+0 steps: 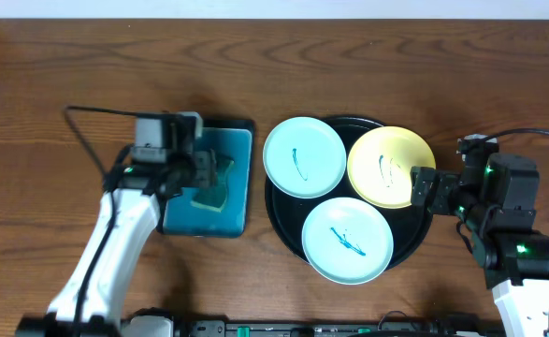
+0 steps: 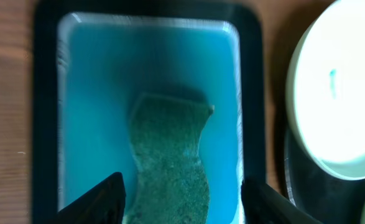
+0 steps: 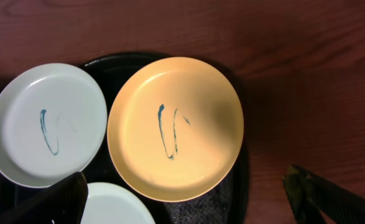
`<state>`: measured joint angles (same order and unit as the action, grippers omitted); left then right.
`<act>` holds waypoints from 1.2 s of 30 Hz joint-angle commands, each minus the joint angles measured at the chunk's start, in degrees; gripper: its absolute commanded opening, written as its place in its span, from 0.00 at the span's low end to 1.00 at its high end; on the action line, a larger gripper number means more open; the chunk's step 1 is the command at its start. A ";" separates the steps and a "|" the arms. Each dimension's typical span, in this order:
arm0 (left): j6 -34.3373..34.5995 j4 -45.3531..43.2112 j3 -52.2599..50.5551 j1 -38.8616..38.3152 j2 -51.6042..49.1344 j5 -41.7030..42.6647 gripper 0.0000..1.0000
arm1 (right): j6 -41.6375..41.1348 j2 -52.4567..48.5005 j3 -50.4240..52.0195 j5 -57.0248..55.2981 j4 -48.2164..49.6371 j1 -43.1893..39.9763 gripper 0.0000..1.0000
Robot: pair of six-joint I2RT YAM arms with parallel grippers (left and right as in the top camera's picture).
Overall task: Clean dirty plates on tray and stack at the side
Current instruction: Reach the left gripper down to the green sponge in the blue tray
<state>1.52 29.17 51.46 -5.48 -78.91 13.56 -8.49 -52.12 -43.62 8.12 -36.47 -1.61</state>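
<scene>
Overhead, three small plates sit side by side on the round black tray (image 1: pixel 281 223) in the middle of the desk (image 1: pixel 87 65). One pale mint plate (image 1: pixel 304 156) lies at the tray's far left. The yellow plate (image 1: pixel 386 161) is at its far right, and a second mint plate (image 1: pixel 347 240) is at the near edge. Each carries a thin teal scribble, and none is stacked on another.

The right gripper (image 1: pixel 424 187) hangs at the yellow plate's right edge. In the right wrist view its fingers (image 3: pixel 64 199) are spread wide with nothing between them, and the yellow plate (image 3: pixel 175 127) lies below.

Just left of the black tray is a rectangular teal tray (image 1: pixel 240 178) holding a green sponge (image 2: pixel 170 155). The left gripper (image 1: pixel 209 173) is above it. In the left wrist view this gripper (image 2: pixel 182 200) is partly open, one finger on each side of the sponge. The fingers do not touch the sponge.
</scene>
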 commanded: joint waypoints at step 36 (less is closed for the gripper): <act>0.15 -2.86 0.50 -2.38 -19.06 -3.30 0.08 | 0.85 -0.07 -1.27 0.28 0.02 0.52 0.99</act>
<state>1.56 25.50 51.90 -7.66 -96.77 10.55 -8.49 -52.12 -43.62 8.12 -36.47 -1.61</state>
